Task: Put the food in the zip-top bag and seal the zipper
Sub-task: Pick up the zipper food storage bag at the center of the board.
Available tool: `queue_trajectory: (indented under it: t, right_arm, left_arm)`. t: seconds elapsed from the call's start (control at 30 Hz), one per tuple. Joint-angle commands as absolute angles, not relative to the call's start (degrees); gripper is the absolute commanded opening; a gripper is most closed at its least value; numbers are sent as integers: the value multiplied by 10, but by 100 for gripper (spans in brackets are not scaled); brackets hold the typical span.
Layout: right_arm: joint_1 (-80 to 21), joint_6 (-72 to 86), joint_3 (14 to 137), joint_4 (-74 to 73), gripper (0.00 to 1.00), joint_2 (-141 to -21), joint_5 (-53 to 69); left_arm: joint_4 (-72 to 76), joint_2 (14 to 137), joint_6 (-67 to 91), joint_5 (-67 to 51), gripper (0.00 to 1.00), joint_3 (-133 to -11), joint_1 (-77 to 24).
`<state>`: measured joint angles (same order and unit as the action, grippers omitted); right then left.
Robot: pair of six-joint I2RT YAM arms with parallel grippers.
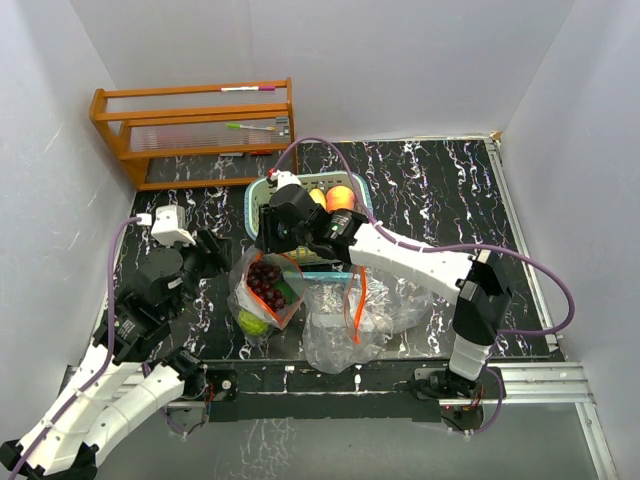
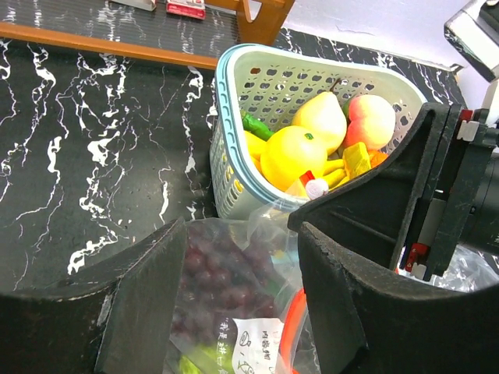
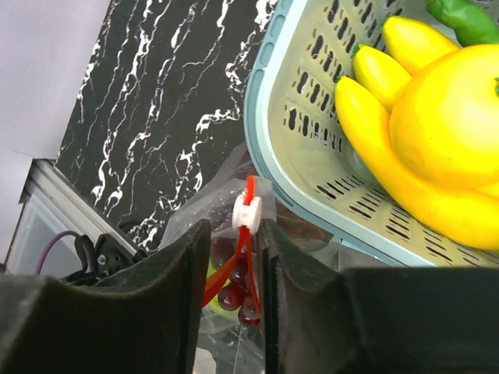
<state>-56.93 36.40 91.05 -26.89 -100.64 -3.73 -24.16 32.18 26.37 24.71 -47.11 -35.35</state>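
We judge the bag [image 1: 262, 290] limp and slippery; best hold is the stiff slider [image 3: 247, 212]. Jaws of the right gripper [image 3: 234, 234] flank it, grip unclear; jaws of the left gripper [image 2: 238, 234] stand apart.

Left arm [image 1: 130, 400] and right arm [image 1: 410, 258] wear white shells with black joints. A thin purple cable [image 1: 320, 140] trails each. The right gripper [image 3: 234, 234] has matte black moulded fingers [image 3: 156, 296]; the white wrist block [image 1: 170, 225] is probably a camera housing.

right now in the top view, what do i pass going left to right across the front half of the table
left arm → bag of grapes → crumpled clear bag → right elbow
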Motion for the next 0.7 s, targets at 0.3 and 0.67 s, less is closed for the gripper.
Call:
queue_trajectory:
  t: [0.3, 0.67]
  right_arm:
    - [-572, 195, 972, -254, 8, -961, -7]
    - [-559, 119, 1154, -356, 8, -977, 173]
  left_arm:
    - [-260, 315, 211, 274, 61, -507, -354]
    - [-282, 319, 168, 263, 97, -588, -354]
